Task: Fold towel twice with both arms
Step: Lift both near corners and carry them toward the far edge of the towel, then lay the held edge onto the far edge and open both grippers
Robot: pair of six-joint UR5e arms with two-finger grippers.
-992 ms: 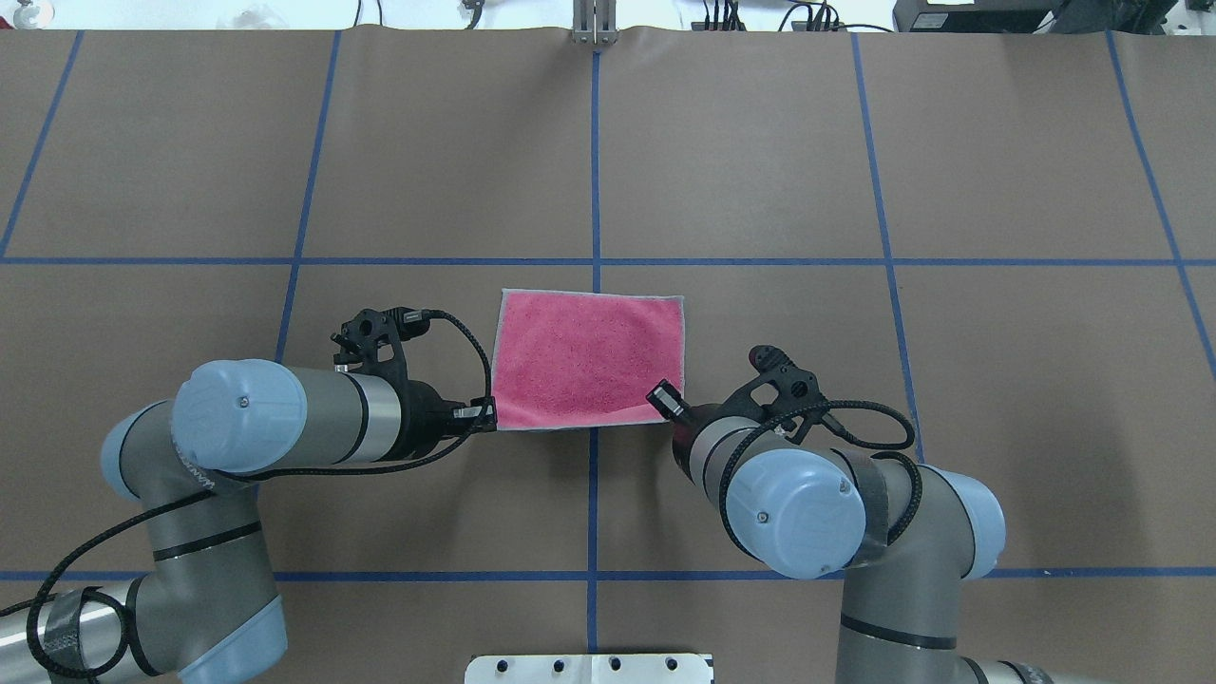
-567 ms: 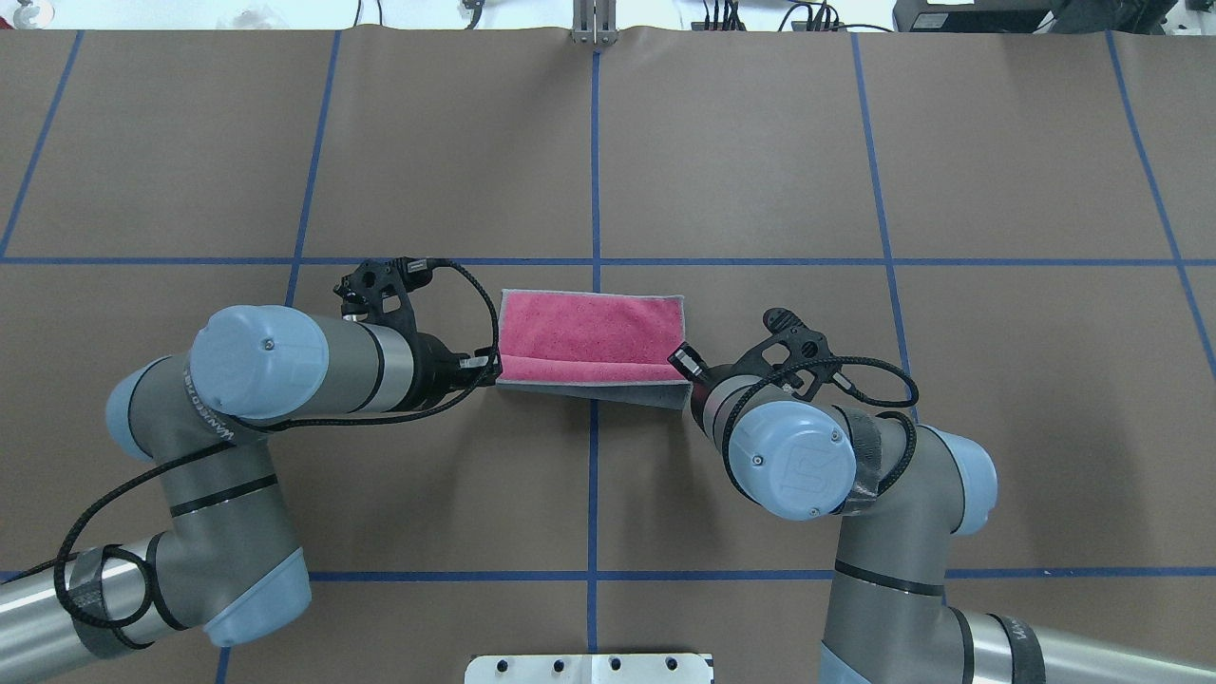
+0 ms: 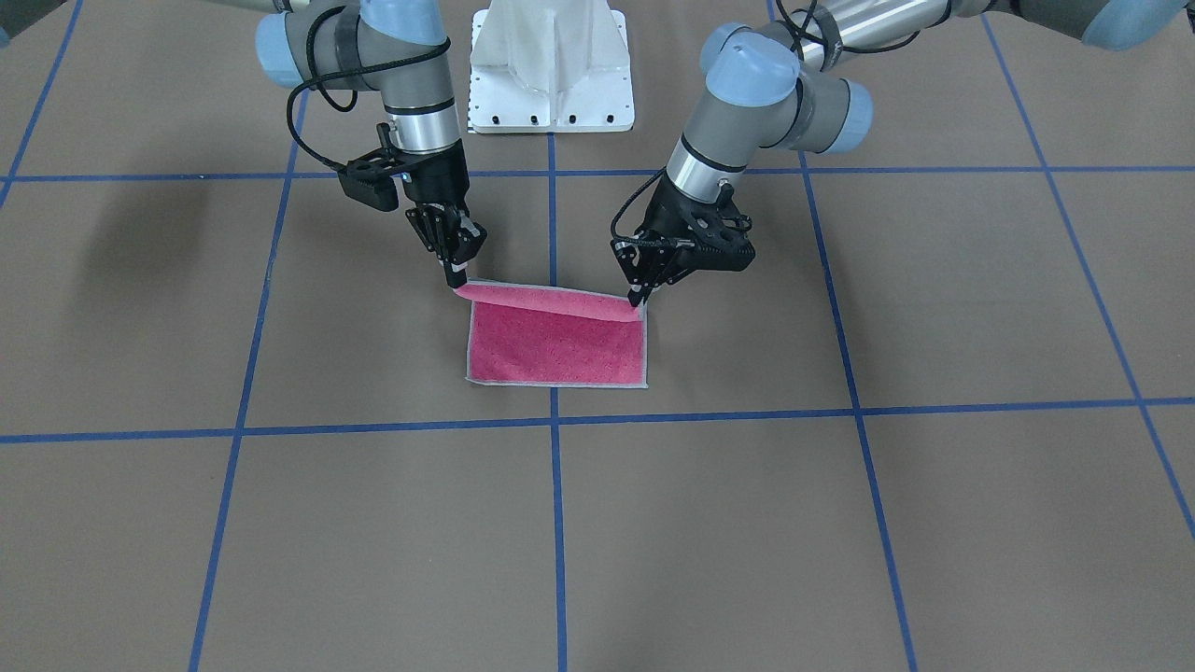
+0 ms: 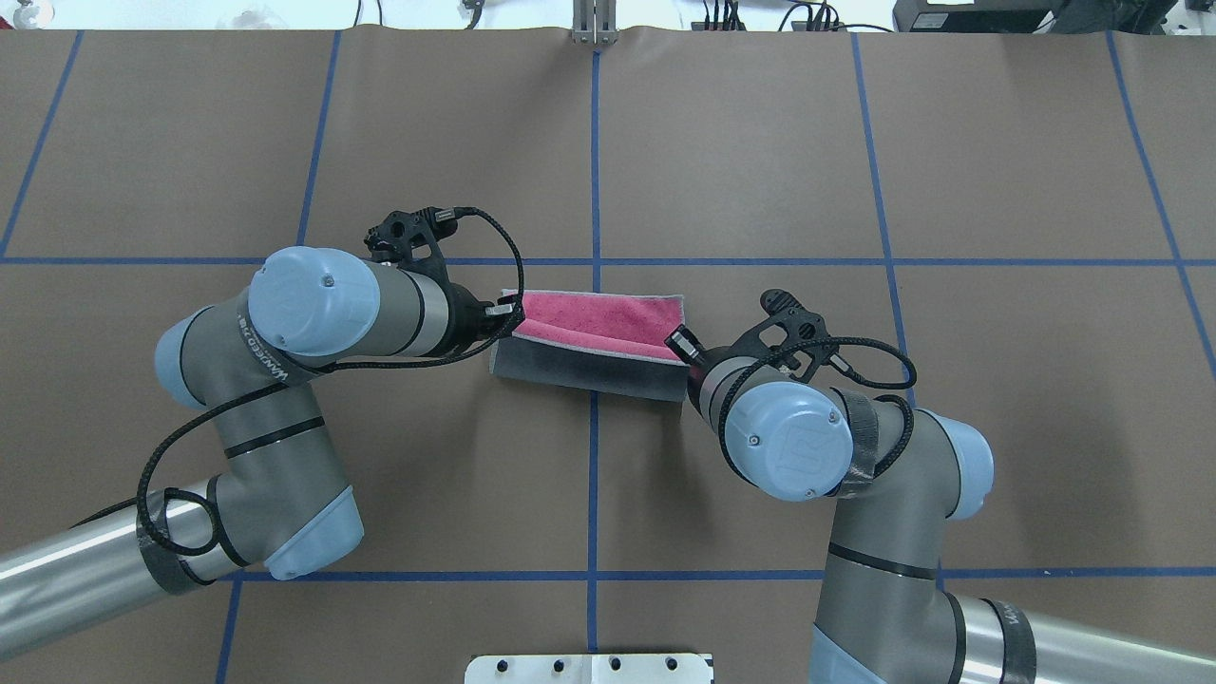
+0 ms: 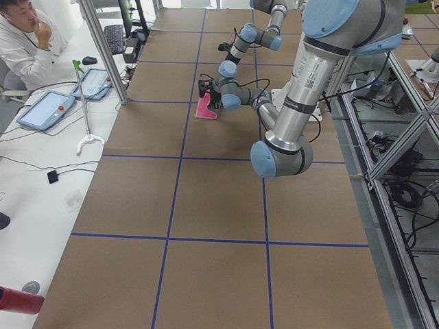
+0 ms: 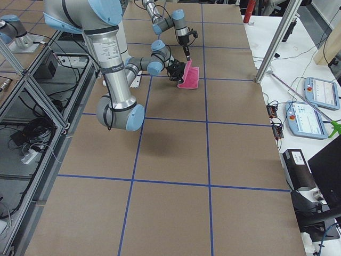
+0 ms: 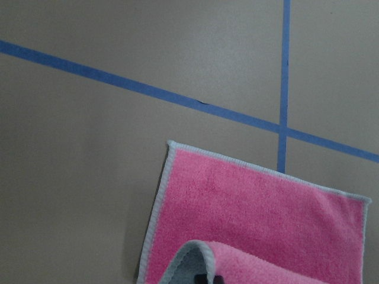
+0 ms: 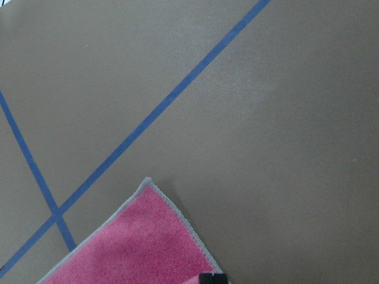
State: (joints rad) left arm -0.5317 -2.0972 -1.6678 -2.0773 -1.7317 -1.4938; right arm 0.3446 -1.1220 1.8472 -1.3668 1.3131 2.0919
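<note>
first fold midway
left gripper [image 3: 638, 301] and right gripper [image 3: 456, 280] clamped towel [image 3: 557, 350] corners; next, these needed laying on the far edge.

A brown table [image 4: 760, 142] gridded with blue tape lines [image 4: 594, 171]; a white bench [image 5: 41, 179] alongside holds tablets [image 5: 46, 110].

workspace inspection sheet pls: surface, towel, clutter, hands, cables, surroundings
surface: brown table with blue tape grid
job's things: towel pink face up, robot-side edge lifted and curling over, grey underside showing
clutter: nothing seen
hands: left hand and right hand each shut on a lifted towel corner
cables: black cable looped at each wrist
surroundings: white pedestal; person at side desk
</note>
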